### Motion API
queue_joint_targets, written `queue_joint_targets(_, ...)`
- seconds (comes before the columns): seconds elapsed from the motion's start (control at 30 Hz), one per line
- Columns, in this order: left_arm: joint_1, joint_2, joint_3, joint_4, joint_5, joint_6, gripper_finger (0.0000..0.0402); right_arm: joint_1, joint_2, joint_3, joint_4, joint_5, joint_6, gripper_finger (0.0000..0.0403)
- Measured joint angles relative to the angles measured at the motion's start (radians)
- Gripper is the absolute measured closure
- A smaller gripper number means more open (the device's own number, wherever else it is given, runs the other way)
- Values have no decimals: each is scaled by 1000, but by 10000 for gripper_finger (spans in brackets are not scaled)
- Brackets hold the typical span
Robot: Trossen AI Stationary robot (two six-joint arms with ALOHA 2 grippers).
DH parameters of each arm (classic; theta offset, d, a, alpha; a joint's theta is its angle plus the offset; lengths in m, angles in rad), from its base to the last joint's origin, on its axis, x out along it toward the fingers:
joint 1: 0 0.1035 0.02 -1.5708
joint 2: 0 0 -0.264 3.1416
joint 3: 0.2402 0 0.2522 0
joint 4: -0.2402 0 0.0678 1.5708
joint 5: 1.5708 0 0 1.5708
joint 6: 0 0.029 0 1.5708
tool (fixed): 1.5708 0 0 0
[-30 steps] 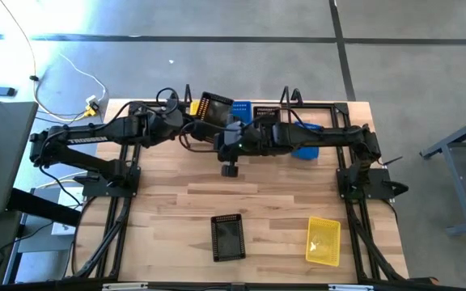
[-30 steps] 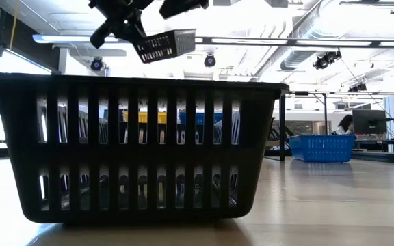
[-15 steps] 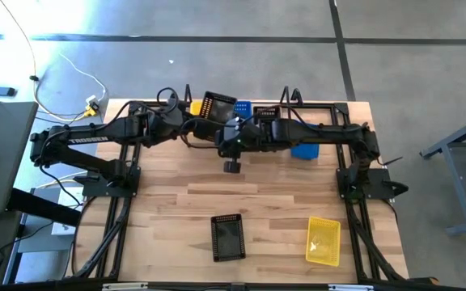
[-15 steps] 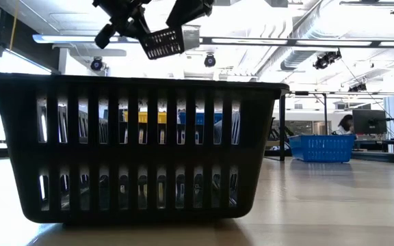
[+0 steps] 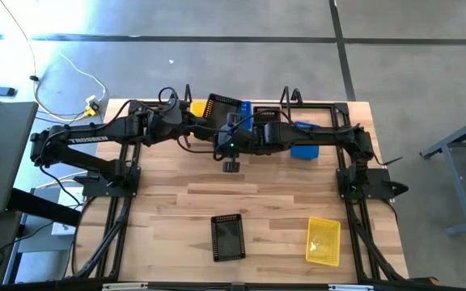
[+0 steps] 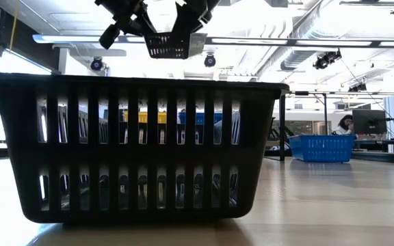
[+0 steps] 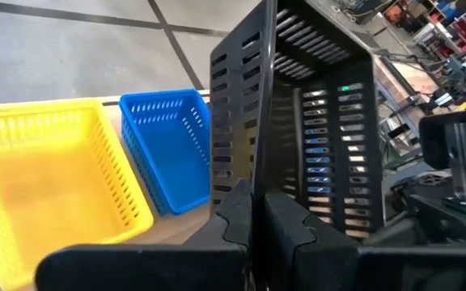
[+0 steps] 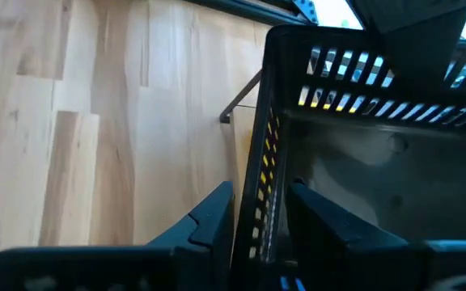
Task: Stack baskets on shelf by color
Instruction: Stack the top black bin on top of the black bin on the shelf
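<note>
Grey concrete floor surrounds the wooden table (image 5: 176,194), which fills the lower middle of the high view. At the left of that view the left arm reaches toward the upper centre, where its gripper (image 7: 253,212) has both fingers pinched on one wall of a black basket (image 5: 219,109) held tilted in the air over the shelf (image 5: 298,103). Below it, on the shelf, sit a yellow basket (image 7: 47,174) and, just beside it, a blue basket (image 7: 168,145).

Right of the raised basket, the right gripper (image 8: 257,222) meets it from the other side; its fingers straddle another wall, one inside and one outside, not yet closed on it. Once both arms hold one basket, any mismatch in their motion could twist the thin plastic or pull a wall out of one pair of fingers. If one gripper lets go while the basket is tilted, it could swing and drop onto the yellow or blue baskets and knock them out of line.

Farther right, another blue basket (image 5: 304,149) lies partly under the right arm. Toward the bottom of the high view, a second black basket (image 5: 228,237) sits at centre and a second yellow basket (image 5: 324,240) to its right, both well apart from the shelf.
</note>
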Motion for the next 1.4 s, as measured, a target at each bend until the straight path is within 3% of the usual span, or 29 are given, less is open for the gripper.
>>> queue_joint_targets(0.23,0,0,0,-32,11,5,399,7,2,0,-1,14,0,394)
queue_joint_targets(0.53,8,-1,0,-56,29,9,347,33,2,0,-8,40,26,401)
queue_joint_targets(0.93,15,-1,0,-55,137,149,253,77,1,0,-73,37,220,402)
queue_joint_targets(1.13,46,-17,0,-49,208,217,241,113,1,0,-162,34,300,403)
queue_joint_targets(1.4,90,-40,0,-48,220,234,244,145,0,0,-279,39,343,403)
